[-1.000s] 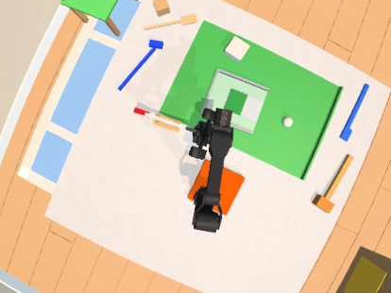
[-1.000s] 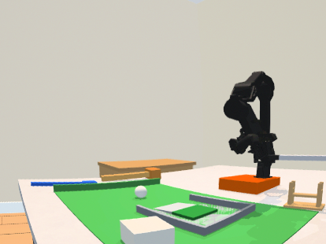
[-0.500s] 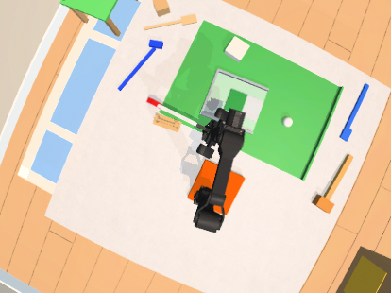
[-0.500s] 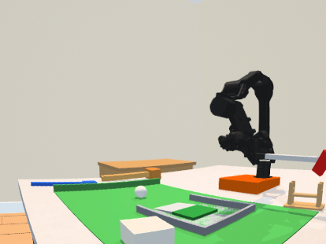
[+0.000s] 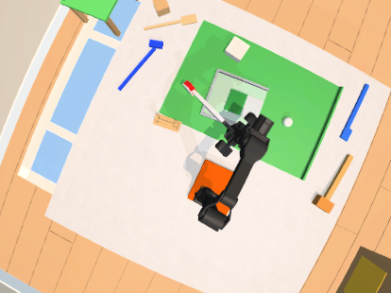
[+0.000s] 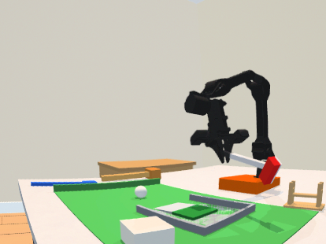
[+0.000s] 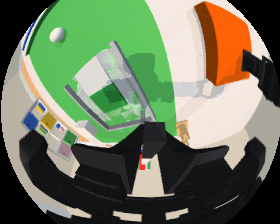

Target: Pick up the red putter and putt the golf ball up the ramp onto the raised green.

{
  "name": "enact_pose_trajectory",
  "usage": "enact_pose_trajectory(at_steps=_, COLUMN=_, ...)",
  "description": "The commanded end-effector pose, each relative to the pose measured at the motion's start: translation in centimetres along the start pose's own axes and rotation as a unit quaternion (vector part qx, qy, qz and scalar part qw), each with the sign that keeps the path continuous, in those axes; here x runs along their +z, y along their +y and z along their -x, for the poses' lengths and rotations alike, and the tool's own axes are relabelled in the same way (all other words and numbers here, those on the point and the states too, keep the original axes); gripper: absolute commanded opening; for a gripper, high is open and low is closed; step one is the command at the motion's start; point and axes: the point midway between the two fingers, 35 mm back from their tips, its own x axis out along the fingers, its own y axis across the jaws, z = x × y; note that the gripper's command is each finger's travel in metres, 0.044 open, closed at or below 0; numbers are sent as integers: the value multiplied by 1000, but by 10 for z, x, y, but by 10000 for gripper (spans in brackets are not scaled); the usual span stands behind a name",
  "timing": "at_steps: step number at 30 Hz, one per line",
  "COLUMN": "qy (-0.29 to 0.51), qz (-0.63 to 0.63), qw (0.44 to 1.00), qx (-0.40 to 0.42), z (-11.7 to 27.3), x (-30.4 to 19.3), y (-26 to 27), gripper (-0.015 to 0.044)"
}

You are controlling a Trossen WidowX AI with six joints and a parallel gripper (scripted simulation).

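Observation:
The gripper point(image 5: 230, 129) point(image 6: 224, 159) point(image 7: 154, 139) is shut on the red putter's grip end and holds it above the mat. The putter's white shaft point(image 5: 211, 106) point(image 6: 246, 160) slopes down to its red head point(image 5: 189, 86) point(image 6: 270, 171), in the air on the side of the green away from the ball. The white golf ball point(image 5: 287, 121) point(image 6: 140, 191) point(image 7: 57, 34) rests on the green mat. The raised dark green square point(image 5: 235, 97) point(image 6: 194, 212) point(image 7: 104, 93) lies inside grey walls point(image 5: 243, 79) point(image 6: 230, 219). The pale ramp point(image 5: 255, 104) point(image 6: 171, 207) faces the ball.
A white block point(image 5: 237, 48) point(image 6: 147, 231) stands on the mat. A wooden rack point(image 5: 167, 122) point(image 6: 304, 195) stands near the mat's edge. A dark green rail point(image 5: 323, 132) point(image 6: 106, 185) lies beyond the ball. Blue clubs point(image 5: 137, 69) point(image 5: 355, 113) and a wooden mallet point(image 5: 323, 203) lie outside the mat.

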Motion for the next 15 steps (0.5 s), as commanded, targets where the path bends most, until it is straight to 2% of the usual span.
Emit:
enact_pose_trajectory(at_steps=1, qy=-6, qz=-47, qw=999, qx=23, z=13, x=18, y=17, gripper=0)
enact_pose_trajectory(at_steps=15, qy=-36, qz=-202, qw=975, qx=84, z=54, x=93, y=53, gripper=0)
